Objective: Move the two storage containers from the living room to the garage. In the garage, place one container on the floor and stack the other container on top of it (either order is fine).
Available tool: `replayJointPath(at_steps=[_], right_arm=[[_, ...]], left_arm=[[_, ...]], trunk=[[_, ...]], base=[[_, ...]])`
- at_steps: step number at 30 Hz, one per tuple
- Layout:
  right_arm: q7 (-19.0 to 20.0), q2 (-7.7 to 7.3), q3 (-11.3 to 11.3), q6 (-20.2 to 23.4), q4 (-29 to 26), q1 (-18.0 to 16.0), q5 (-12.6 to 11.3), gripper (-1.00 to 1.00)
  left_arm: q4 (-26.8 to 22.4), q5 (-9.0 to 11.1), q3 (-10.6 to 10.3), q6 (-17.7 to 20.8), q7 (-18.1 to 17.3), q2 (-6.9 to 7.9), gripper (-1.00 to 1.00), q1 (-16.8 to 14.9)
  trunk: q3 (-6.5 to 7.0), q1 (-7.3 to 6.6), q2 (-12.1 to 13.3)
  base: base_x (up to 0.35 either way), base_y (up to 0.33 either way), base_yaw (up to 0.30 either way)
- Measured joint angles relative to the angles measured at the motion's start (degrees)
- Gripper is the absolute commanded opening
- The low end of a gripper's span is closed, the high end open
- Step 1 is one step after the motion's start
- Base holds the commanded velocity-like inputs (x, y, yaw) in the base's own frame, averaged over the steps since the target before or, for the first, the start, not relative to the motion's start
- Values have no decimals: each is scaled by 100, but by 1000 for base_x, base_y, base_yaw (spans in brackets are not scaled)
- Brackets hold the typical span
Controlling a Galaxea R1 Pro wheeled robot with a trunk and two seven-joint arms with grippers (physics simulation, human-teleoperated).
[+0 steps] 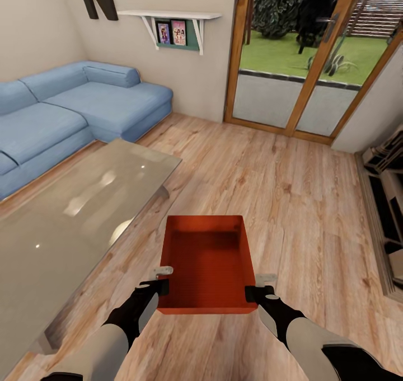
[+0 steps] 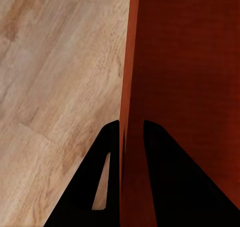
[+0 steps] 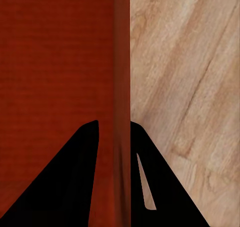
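Head view: one orange-red storage container (image 1: 206, 260) sits low centre, open top up, held between both arms above the wood-plank floor (image 1: 291, 202) of the living room. Left gripper (image 1: 162, 286) is clamped on the container's left wall nr the near corner; right gripper (image 1: 253, 292) is clamped on the right wall nr its near corner. Container looks level, empty inside.

Left wrist view: two black fingers (image 2: 107, 152) straddle the thin red wall, one outside, one inside, w/ plank floor beside. Right wrist view: same setup, fingers (image 3: 142, 152) either side of the red wall (image 3: 120, 87), floor on the outer side.

Glass-topped bench (image 1: 73, 213) lies to the left of the container, just beside it, its top bare. Blue corner sofa (image 1: 84, 107) beyond it along the far-left wall. White wall shelf (image 1: 173, 17) w/ framed pics above the sofa end. Wood-framed glass doors (image 1: 302, 62) straight ahead, lawn outside. Low wooden unit (image 1: 389, 202) at right edge.
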Motion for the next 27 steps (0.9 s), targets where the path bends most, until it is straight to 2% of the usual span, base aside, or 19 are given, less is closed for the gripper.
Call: replayJointPath(at_steps=[27], right_arm=[[10, -1, 16, 1, -10, 0, -4, -100]], left_arm=[[14, 23, 1, -18, -30, 14, -100, 1]], trunk=[[250, 0, 0]], base=[[0, 0, 0]])
